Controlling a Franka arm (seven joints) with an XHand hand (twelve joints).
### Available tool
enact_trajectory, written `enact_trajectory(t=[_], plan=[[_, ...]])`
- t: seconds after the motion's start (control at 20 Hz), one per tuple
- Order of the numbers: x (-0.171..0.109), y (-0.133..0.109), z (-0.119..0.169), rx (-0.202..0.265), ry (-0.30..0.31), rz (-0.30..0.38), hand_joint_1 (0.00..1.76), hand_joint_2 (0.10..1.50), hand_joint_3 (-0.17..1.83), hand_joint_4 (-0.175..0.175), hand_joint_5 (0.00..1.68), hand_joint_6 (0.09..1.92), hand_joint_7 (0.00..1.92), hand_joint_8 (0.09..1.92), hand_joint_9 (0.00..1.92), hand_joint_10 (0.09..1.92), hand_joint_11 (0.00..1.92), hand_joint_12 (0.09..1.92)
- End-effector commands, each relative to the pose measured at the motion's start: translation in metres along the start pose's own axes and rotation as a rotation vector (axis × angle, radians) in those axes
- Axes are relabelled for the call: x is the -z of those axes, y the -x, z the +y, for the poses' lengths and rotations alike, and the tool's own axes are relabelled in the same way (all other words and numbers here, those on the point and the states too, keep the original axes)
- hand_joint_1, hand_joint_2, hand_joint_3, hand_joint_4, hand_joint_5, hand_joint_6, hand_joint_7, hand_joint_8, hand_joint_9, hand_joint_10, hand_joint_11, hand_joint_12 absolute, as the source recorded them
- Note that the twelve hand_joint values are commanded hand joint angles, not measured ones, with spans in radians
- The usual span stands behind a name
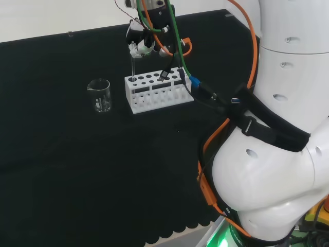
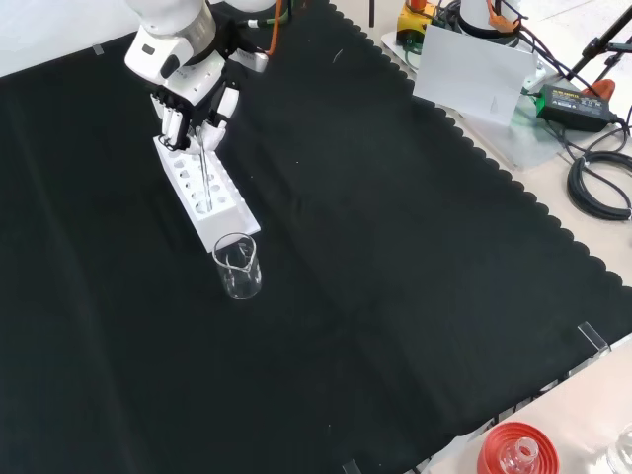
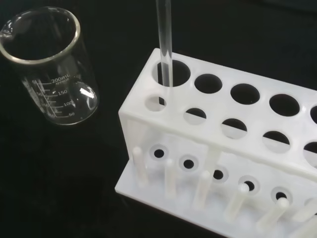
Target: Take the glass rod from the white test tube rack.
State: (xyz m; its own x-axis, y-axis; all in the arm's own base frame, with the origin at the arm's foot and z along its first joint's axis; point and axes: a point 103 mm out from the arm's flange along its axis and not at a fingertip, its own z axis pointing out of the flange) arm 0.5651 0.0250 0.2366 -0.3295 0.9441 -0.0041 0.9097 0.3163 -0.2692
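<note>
The white test tube rack [image 1: 157,93] stands on the black cloth, with a clear glass rod [image 1: 132,69] upright in its end hole nearest the beaker. My hand [image 1: 144,40] hangs right above that end, fingers curled down round the rod's top. In the front view the hand [image 2: 191,107] covers the far end of the rack [image 2: 219,212] and the rod [image 2: 203,166] runs down from the fingers. The wrist view shows the rod [image 3: 164,44] passing through the corner hole of the rack [image 3: 233,136].
An empty glass beaker [image 1: 100,95] [image 2: 238,267] [image 3: 47,64] stands close beside the rack's rod end. A red ribbed ring stand [image 2: 517,453] with glassware sits past the cloth's near edge. A white board [image 2: 472,74] and cables [image 2: 597,183] lie off the cloth.
</note>
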Motion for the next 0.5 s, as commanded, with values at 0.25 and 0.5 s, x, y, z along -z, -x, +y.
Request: enact_trajectory(t=[0.25,0.5], plan=[[0.027,-0.008,-0.016,-0.041,0.279,-0.066,1.29,1.14,-0.17,-0.175,1.07,0.87,1.12,0.88,1.61,0.66,1.62,0.70],[0.041,-0.011,-0.022,-0.067,0.296,-0.065,1.30,1.11,-0.17,-0.175,1.14,0.75,1.19,0.77,1.69,0.57,1.64,0.64]])
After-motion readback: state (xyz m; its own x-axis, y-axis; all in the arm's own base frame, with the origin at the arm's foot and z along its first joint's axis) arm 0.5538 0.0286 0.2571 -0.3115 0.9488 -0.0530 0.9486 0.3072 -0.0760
